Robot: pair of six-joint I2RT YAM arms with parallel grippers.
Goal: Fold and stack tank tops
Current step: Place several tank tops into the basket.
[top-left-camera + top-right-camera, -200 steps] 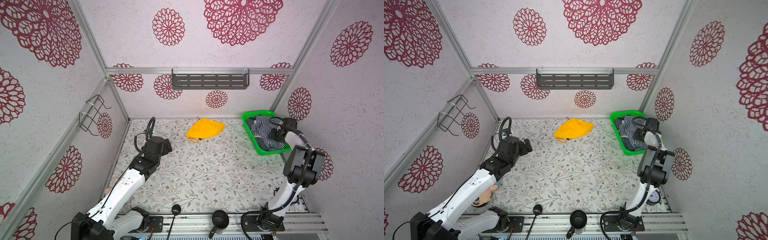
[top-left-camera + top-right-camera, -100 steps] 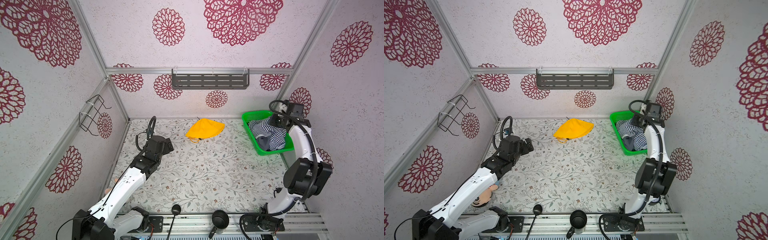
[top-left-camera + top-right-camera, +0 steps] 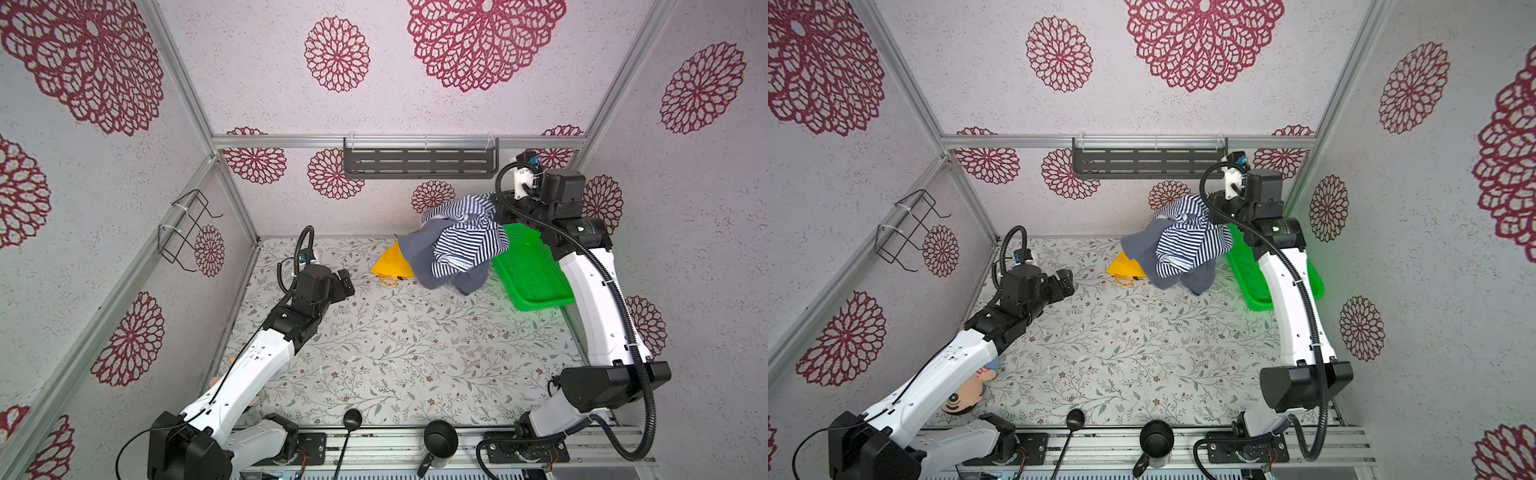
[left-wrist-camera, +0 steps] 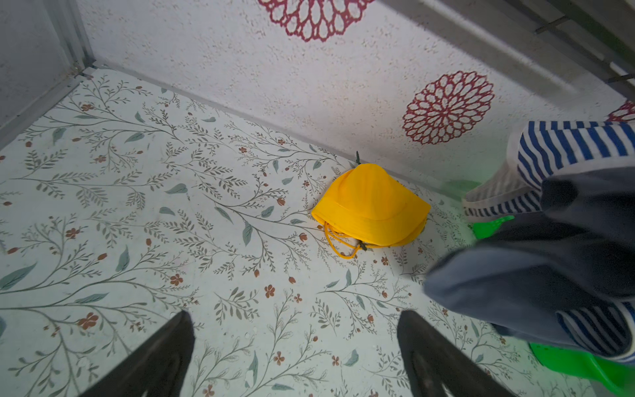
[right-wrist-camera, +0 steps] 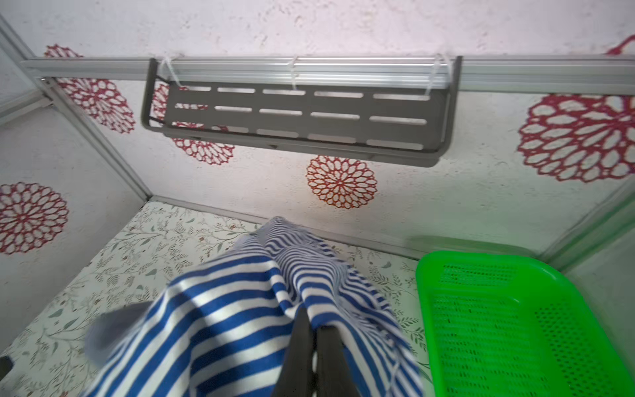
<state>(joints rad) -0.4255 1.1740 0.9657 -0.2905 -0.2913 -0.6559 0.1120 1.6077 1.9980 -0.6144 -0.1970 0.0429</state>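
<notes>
My right gripper (image 5: 311, 319) is shut on the navy-and-white striped tank top (image 3: 467, 241), held high above the table's back right. The slate grey-blue tank top (image 3: 419, 257) hangs tangled with the striped tank top (image 3: 1187, 245), and I cannot tell whether it is pinched too. Both droop in the air between the yellow hat (image 3: 388, 266) and the green basket (image 3: 536, 299). In both top views cloth hides the right fingertips. My left gripper (image 3: 347, 282) stands open over bare table at the left, pointing towards the hat (image 4: 371, 206), with the grey-blue top (image 4: 549, 268) off to one side.
The green basket (image 5: 421, 275) shows an empty mesh floor. A grey slotted shelf (image 3: 419, 162) hangs on the back wall and a wire rack (image 3: 187, 228) on the left wall. A doll (image 3: 963, 395) lies under my left arm. A ladle (image 3: 351, 419) and black mug (image 3: 440, 434) sit at the front edge.
My right arm has risen out of the basket and swung left, pulling both tops up with it. The basket now lies empty. The left arm has barely moved.
</notes>
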